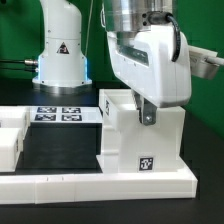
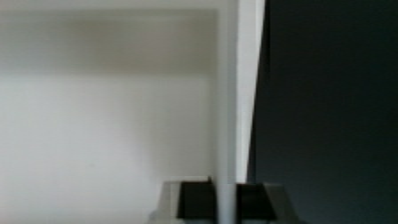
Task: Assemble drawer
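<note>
We see a big white plastic cube-like box shell point(image 1: 140, 150) standing on a black bench point(image 1: 60, 150), at about four o'clock from the middle of the exterior view. It has a square black-and-white tag on its near face and sits just behind a low white rail point(image 1: 100, 182) at six o'clock. The robot's white arm hangs in from one o'clock, with its claw point(image 1: 148, 117) at the shell's top edge. In the wrist view a thin white wall runs between two dark pads point(image 2: 192, 203) that look pressed against its two faces, so we judge the claw clamped on the box shell's wall. A flat white marker board point(image 1: 58, 114) lies at nine o'clock. We judge the assembly to be at an early stage: the shell is gripped, but we see no tray inside it, and fitting one is not yet done. A white plastic part point(image 1: 9, 138) at eight o'clock is cut off by the frame, and we cannot tell whether it is the knobbed tray. The shell's inside is hidden, and the wrist view is blurred, so how deep the grip goes is unclear.
</note>
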### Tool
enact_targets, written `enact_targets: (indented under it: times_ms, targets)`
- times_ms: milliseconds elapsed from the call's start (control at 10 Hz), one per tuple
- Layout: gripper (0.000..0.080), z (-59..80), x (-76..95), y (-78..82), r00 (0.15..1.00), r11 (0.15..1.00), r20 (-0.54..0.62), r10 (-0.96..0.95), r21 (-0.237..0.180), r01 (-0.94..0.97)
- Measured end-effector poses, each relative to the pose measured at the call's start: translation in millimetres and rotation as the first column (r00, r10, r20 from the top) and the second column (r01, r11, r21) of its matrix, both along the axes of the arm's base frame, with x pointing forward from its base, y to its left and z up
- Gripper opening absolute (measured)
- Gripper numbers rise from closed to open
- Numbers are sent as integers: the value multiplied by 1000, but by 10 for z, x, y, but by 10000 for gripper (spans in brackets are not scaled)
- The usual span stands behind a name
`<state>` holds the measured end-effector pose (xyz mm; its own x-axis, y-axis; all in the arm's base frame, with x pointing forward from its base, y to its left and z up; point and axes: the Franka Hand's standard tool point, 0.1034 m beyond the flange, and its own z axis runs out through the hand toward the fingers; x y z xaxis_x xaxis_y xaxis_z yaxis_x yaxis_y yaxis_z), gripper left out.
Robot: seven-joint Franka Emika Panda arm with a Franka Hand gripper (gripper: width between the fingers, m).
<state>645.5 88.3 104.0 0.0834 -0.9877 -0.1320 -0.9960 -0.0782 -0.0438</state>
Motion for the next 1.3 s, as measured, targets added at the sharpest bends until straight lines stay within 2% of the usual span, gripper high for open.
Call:
enact_targets:
  times_ms: [200, 300, 400, 500, 600, 700, 800, 1000, 1300]
  targets:
    - [38, -2, -6, 0, 1000, 1000, -9, 12, 1, -12]
    - [74, -8, -11, 5, 1000, 1000, -10, 14, 1, -14]
    - [287, -9, -13, 10, 1000, 1000, -10, 17, 1, -17]
    - [287, -10, -14, 14, 1000, 1000, -10, 20, 1, -20]
    - [500, -11, -15, 18, 1000, 1000, -9, 22, 1, -22]
    - [500, -12, -16, 21, 1000, 1000, -10, 24, 1, -24]
    - [615, -13, -17, 23, 1000, 1000, -10, 25, 0, -25]
    - [642, -3, -28, 32, 999, 999, -6, 52, 0, -52]
    - [649, 241, -162, -34, 974, 975, 33, 223, 7, -223]
